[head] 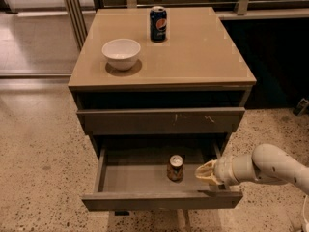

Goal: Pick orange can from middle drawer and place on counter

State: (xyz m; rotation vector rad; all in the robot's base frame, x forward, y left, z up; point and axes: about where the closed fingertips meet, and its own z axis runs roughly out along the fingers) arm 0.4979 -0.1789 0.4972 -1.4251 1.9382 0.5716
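Observation:
The orange can (175, 168) stands upright inside the open middle drawer (159, 201), right of the drawer's centre. It has a brown-orange body and a silver top. My gripper (206, 173) is pale yellow-tipped, on a white arm coming in from the right. It sits low over the drawer's right end, a short gap to the right of the can and not touching it. The tan counter (203, 52) is the cabinet's top slab, above and behind the drawer.
A white bowl (121, 53) sits on the counter's left and a dark blue Pepsi can (158, 23) at its back middle. A shut drawer front with pale scratch marks (159, 121) overhangs the open drawer. Speckled floor lies around the cabinet.

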